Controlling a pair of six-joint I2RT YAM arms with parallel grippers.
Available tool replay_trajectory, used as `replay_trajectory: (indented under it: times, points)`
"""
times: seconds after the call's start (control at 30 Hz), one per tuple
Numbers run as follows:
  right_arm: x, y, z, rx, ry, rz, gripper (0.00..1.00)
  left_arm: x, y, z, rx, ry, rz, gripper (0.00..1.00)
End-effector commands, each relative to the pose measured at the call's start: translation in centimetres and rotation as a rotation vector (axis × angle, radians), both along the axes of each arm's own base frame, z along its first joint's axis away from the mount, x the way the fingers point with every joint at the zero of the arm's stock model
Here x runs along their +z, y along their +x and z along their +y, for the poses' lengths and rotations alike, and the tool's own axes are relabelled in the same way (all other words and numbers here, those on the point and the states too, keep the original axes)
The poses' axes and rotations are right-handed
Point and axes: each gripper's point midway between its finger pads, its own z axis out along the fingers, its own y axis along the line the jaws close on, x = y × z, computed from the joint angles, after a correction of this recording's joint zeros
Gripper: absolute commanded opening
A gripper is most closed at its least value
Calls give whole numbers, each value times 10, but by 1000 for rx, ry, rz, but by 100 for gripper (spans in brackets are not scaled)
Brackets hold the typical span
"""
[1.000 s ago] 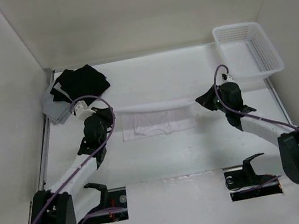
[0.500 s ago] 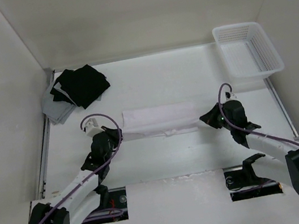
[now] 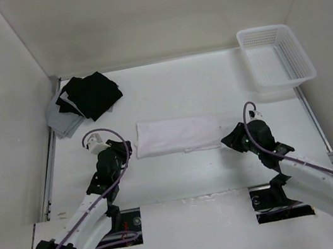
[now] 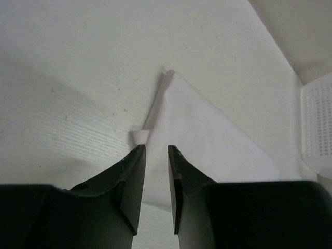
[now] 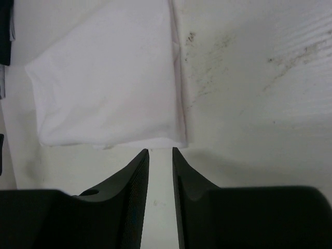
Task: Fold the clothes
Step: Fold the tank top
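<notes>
The clothes are one white garment lying flat as a long folded band across the middle of the table. My left gripper sits low at the band's left end. In the left wrist view that gripper is open with a narrow gap, and the clothes' corner lies beneath and just past its tips. My right gripper is at the band's right end. In the right wrist view it is open over bare table, and the clothes' near edge lies just beyond its tips.
A pile of black garments lies on a grey cloth at the back left. A white mesh basket stands at the back right, and its corner shows in the left wrist view. Walls close in the left, back and right sides.
Both grippers brought the garment's raised edge toward the near side and laid it over the rest. Both jaws then opened and let go of the cloth, which now lies flat.
</notes>
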Motion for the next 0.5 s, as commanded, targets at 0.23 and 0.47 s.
replay_trajectory:
  times: [0.23,0.47]
  points:
    - [72,44,54,130,-108,-219,3,74,27,-126,-272,-56,-137,21]
    - [47,62,75,122,-52,-195,0,31,34,-199,-404,-78,-53,20]
